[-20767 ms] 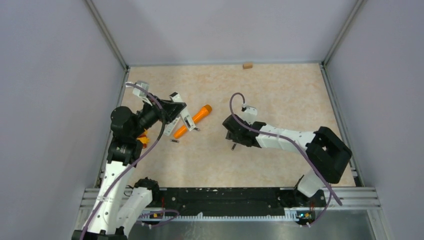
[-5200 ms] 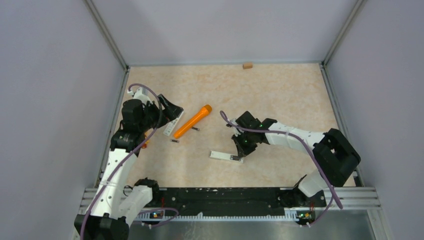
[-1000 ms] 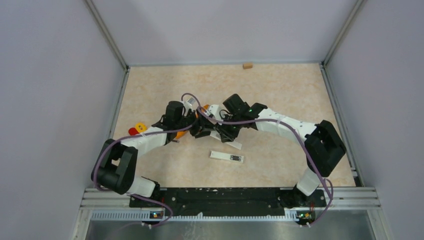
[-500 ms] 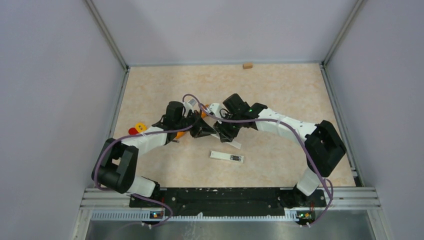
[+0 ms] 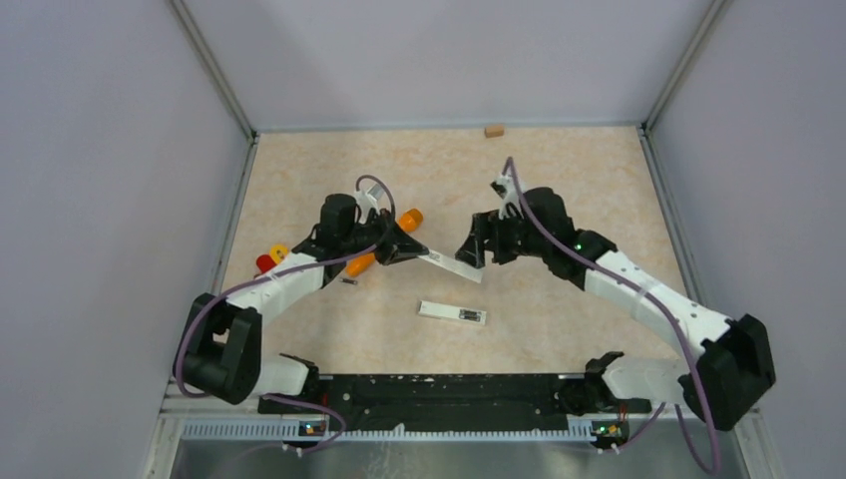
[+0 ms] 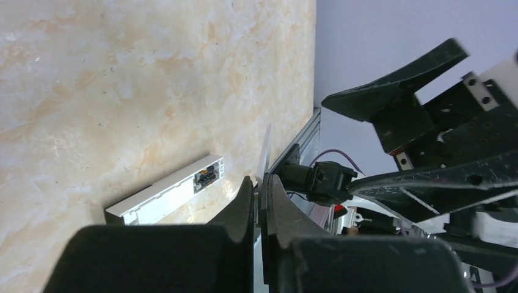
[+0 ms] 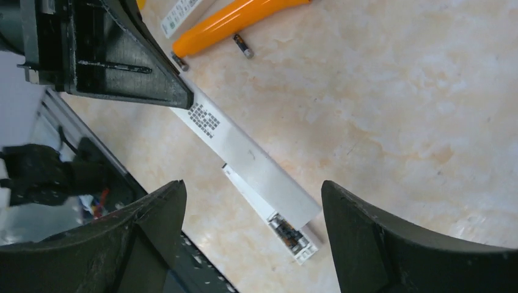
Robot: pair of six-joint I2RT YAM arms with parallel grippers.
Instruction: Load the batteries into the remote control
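Note:
The white remote control (image 5: 452,312) lies flat on the table, and dark parts show in its open compartment (image 7: 287,229). Above it a thin white cover plate (image 5: 454,264) with a printed label (image 7: 204,119) slants in the air. My left gripper (image 5: 411,249) is shut on the plate's left end, and the plate shows edge-on between the jaws (image 6: 259,180). My right gripper (image 5: 469,249) stands open just right of the plate, its fingers apart and touching nothing (image 7: 251,183). Two loose batteries (image 7: 241,46) (image 7: 179,61) lie by the orange tube.
An orange tube (image 7: 232,21) lies behind the left gripper, with a white labelled strip (image 7: 180,13) beside it. A red and yellow object (image 5: 271,257) sits at the left edge. A small wooden block (image 5: 493,130) rests against the back wall.
The left gripper has closed on the plate. My right gripper has let go of it, opened wide and drawn back to the right. The remote has not moved.

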